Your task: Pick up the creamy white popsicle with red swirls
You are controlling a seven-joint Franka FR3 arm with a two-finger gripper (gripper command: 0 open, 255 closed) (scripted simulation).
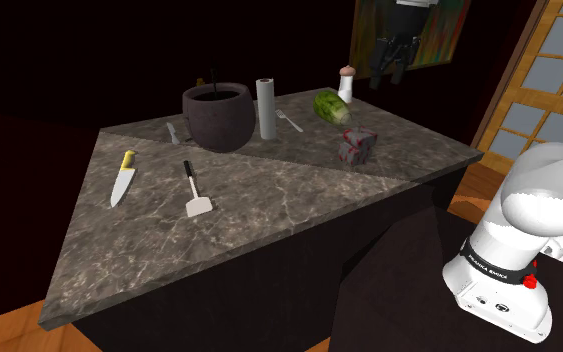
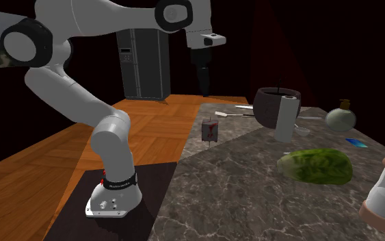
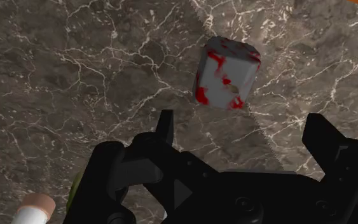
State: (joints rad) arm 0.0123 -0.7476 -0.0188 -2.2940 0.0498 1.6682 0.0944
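Marbled counter (image 1: 269, 210); wrist-view popsicle (image 3: 227, 72) red-blotched

In the shoulder view, a marble counter (image 1: 269, 230) holds a dark pot (image 1: 217, 118); paper roll (image 1: 266, 108) at its three o'clock, spatula (image 1: 193, 188) at six, knife (image 1: 122, 180) at eight.

Only one bit of writing turns up: a black band (image 1: 496, 267) around the foot of the arm (image 1: 541, 195) carries a line of small white letters, reading FRANKA EMIKA. In the second exterior view it's the same band (image 2: 118, 183) and the same pale marks. No other label, number, brand or sign can be read anywhere.
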